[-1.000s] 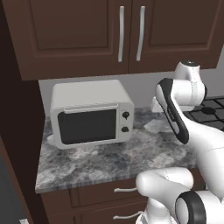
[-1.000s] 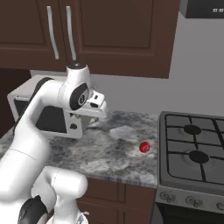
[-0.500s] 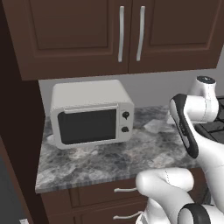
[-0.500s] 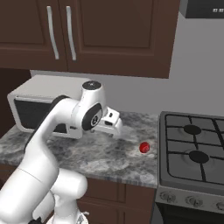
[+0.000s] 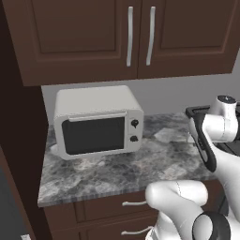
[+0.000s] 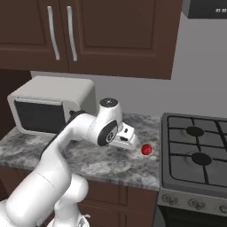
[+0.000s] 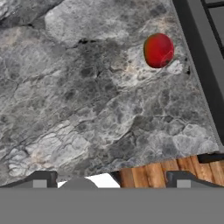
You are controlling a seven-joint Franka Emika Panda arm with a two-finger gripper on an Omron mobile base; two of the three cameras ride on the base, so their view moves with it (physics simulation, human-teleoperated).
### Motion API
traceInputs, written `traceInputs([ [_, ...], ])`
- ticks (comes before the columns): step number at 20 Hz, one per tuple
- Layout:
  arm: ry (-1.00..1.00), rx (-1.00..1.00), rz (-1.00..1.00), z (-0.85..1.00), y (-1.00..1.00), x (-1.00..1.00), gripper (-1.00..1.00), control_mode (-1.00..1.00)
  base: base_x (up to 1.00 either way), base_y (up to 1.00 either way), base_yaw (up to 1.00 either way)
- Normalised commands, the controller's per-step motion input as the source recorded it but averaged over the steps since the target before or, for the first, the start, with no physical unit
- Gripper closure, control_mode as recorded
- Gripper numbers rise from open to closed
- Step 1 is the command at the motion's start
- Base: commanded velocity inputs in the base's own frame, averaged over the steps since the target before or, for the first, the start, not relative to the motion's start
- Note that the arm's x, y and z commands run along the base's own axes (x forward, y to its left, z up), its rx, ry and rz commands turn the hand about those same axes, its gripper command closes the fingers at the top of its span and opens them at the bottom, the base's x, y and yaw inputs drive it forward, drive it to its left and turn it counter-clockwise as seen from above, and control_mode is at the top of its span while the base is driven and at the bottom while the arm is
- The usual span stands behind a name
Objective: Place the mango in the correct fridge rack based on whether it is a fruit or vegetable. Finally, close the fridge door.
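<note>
1. A white microwave [image 6: 48, 106] with a dark window stands at the left end of the grey marbled counter [image 6: 93, 162], back against the wall, its two dark knobs on the right of its face.
2. Dark brown wall cabinets [image 5: 136, 35] with long silver handles hang above it; brown drawers [image 5: 117, 211] run under the counter's front edge.
3. The white arm bends over the middle of the counter, and the gripper [image 6: 129, 138] hangs low just right of the microwave, above the bare stone.
4. Its jaws stand wide apart and grip nothing; in the hand view the two dark fingertips [image 7: 41, 179] sit far apart at the bottom.
5. The mango [image 6: 146, 150] lies on the counter near its right end, just right of the gripper and not touching it, close to the edge of the stove [image 6: 195, 155].
6. Between gripper and mango the counter shows only bare stone.
7. The stove's black burners fill the right side beyond the counter's end.
</note>
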Motion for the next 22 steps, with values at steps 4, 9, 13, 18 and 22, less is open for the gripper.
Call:
traceInputs([
  [4,0.08,0.00,0.00,-0.33,-0.41,0.19,-1.00,-1.00,0.00,0.00,0.00],
  [9,0.13,0.00,0.00,-0.15,-0.57,0.21,-1.00,-1.00,0.00,0.00,0.00],
  [13,0.14,0.00,-0.02,-0.13,-0.56,0.24,-1.00,-1.00,0.00,0.00,0.00],
  [18,0.09,0.00,0.00,-0.07,-0.39,0.26,-1.00,-1.00,0.00,0.00,0.00],
  [22,0.01,0.00,0.00,-0.06,-0.15,0.30,-1.00,-1.00,0.00,0.00,0.00],
])
